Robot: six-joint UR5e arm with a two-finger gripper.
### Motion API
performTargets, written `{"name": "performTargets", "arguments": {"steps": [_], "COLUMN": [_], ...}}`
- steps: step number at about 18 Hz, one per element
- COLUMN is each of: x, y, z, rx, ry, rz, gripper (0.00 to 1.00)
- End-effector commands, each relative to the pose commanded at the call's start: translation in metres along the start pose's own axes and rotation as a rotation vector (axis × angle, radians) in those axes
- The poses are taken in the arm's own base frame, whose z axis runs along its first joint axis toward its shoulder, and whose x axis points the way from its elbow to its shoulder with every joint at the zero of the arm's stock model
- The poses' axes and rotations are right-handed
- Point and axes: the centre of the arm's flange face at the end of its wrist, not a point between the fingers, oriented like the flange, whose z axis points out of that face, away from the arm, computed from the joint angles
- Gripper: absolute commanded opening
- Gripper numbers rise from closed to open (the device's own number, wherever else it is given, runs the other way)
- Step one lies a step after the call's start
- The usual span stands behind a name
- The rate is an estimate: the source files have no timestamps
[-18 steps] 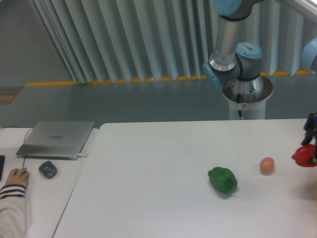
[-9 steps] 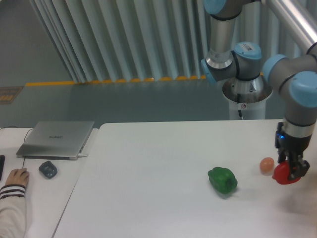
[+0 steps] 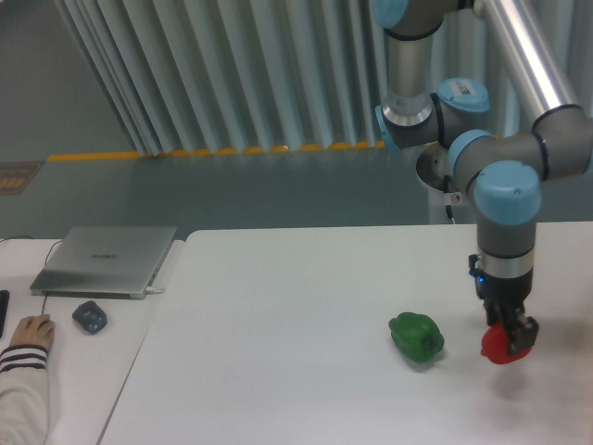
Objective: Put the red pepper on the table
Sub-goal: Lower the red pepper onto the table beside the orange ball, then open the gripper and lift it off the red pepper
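The glossy red pepper (image 3: 498,349) hangs just over the white table (image 3: 278,352) at the right, a faint shadow beneath it. My gripper (image 3: 507,331) points straight down and is shut on the pepper's top, its dark fingers partly covering the fruit. The pepper does not touch the tabletop.
A green bell pepper (image 3: 416,336) lies on the table just left of the red one. To the far left a smaller white desk holds a closed laptop (image 3: 105,260), a mouse (image 3: 90,317) and a person's hand (image 3: 32,331). The arm's base (image 3: 451,176) stands behind the table.
The arm has carried the red pepper leftward from the table's right edge toward the green pepper. The small orange ball seen earlier is now hidden behind the gripper.
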Motion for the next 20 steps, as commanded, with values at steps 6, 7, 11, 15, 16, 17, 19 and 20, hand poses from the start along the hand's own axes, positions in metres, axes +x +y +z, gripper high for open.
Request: {"name": "performTargets", "arguments": {"steps": [6,7,11,15,16,17,19,20], "x": [0.005,0.007,0.007,0.007,0.007,0.007,0.005,0.003], "y": [-0.001,-0.004,-0.004,-0.005,-0.005,-0.005,-0.005,-0.004], "z": [0.013,0.015,0.016,0.02,0.02,0.019,0.015,0.01], "rx": [-0.014,-0.015,-0.026,-0.029,-0.029,-0.029,-0.025,-0.025], "ry": [0.004,0.007,0.006,0.009,0.009,0.009,0.002,-0.005], "rz": [0.004,0.008,0.016,0.01,0.01,0.01,0.014,0.019], "gripper": [0.38,0.38,0.81,0.99,0.99,1.0,1.0,1.0]}}
